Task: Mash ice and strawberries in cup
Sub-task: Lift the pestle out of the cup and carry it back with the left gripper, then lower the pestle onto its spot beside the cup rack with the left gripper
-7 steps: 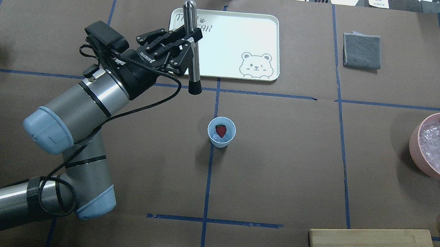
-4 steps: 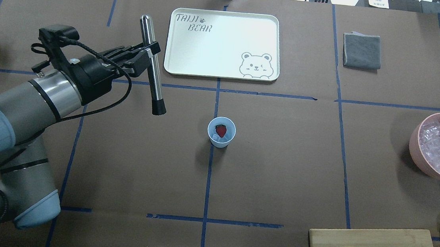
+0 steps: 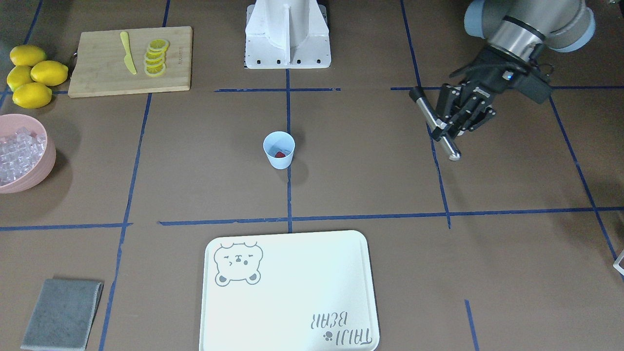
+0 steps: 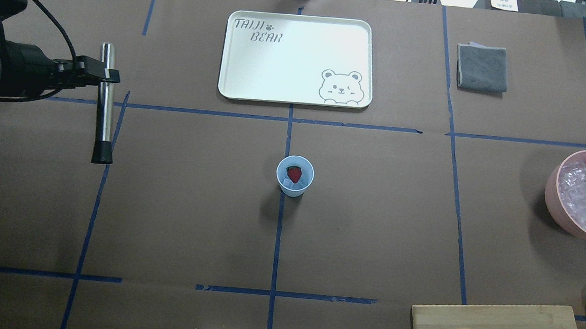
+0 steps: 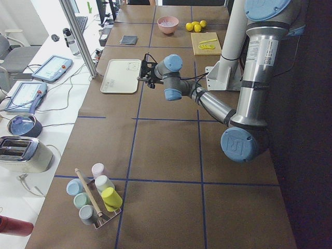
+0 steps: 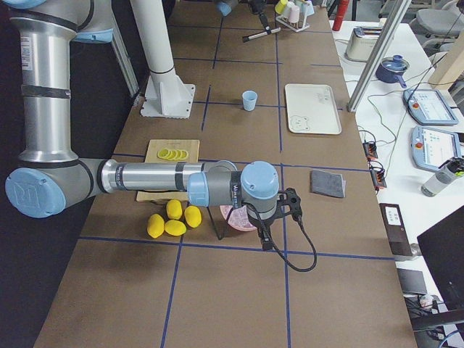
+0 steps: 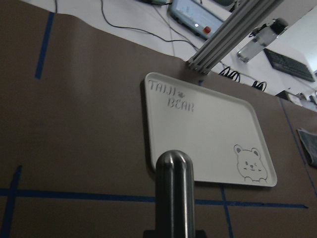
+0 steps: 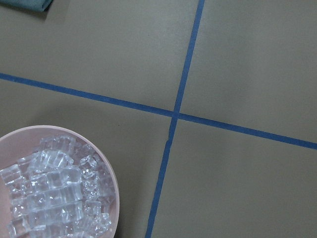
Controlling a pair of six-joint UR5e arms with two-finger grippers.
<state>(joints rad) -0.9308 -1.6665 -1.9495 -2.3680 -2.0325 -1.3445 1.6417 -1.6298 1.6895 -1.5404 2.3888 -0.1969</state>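
- Left gripper (image 4: 103, 75): fingers clamped across a steel muddler (image 4: 104, 121) about a third of the way along its shaft. The black tip points back toward the robot and the rounded steel end points away.
- Muddler is held off to the robot's left, well apart from the cup (image 4: 294, 175).
- Cup stands upright at table centre, on a blue tape line. Inside are one red strawberry (image 4: 295, 174) and a few pieces of ice (image 4: 287, 184) beside it.
- Right gripper (image 6: 250, 212): seen only from the right-side camera, hanging beside the pink bowl (image 4: 553, 187). It is open.
- Pink bowl is heaped with clear ice cubes, at the robot's far right.
- White tray (image 4: 297, 59) lies beyond the cup. It reads "TAIJI BEAR" with a paw mark, and a winking bear is drawn in one corner.
- Folded grey cloth (image 4: 482, 68) lies to the right of the tray.
- Wooden cutting board (image 3: 107, 73) is near the robot's right. It carries a row of lemon slices (image 3: 156, 57) and a yellow knife (image 3: 127, 59).
- Whole lemons (image 3: 34, 73) are clustered just beside the board.
- Rack of pastel cups (image 5: 96, 199) stands at the table's left end.
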